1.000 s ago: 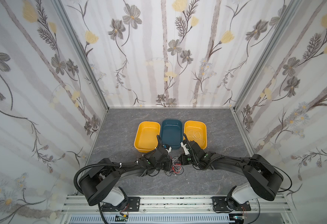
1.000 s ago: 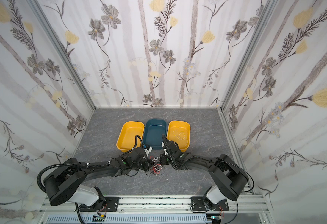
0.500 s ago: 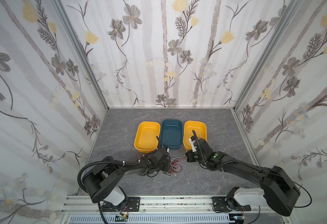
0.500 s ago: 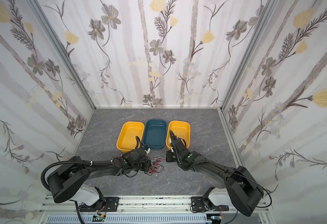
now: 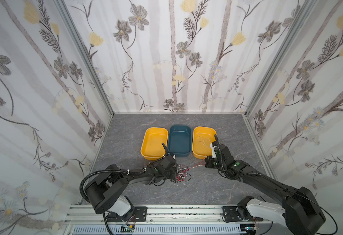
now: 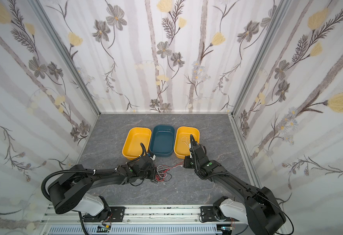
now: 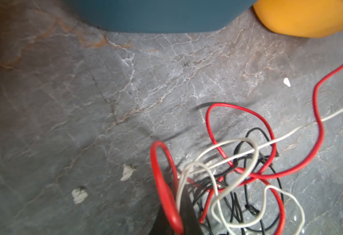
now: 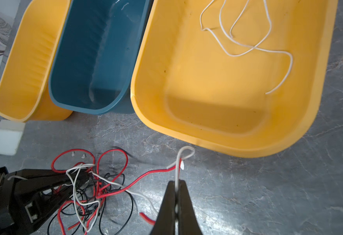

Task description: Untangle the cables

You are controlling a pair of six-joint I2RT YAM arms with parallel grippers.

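Note:
A tangle of red, black and white cables [image 5: 182,173] [image 6: 162,173] lies on the grey floor in front of the trays. My left gripper [image 5: 174,172] [image 7: 175,205] sits at the tangle's left side, shut on a red cable loop [image 7: 162,175] with a white strand beside it. My right gripper [image 5: 206,162] [image 8: 176,184] is to the right of the tangle, shut on a white cable [image 8: 177,168] that runs back into the tangle [image 8: 97,189]. A red cable [image 8: 146,175] also trails toward it. Another white cable [image 8: 245,46] lies loose in the right yellow tray [image 5: 204,128].
Three trays stand in a row behind the tangle: a yellow tray [image 5: 146,140], a blue tray [image 5: 179,126] and the right yellow tray [image 6: 187,128]. The right gripper is just in front of that tray's near rim. Patterned walls close in three sides.
My right gripper has moved right, away from the tangle, drawing the white cable out with it. The left gripper has stayed at the tangle.

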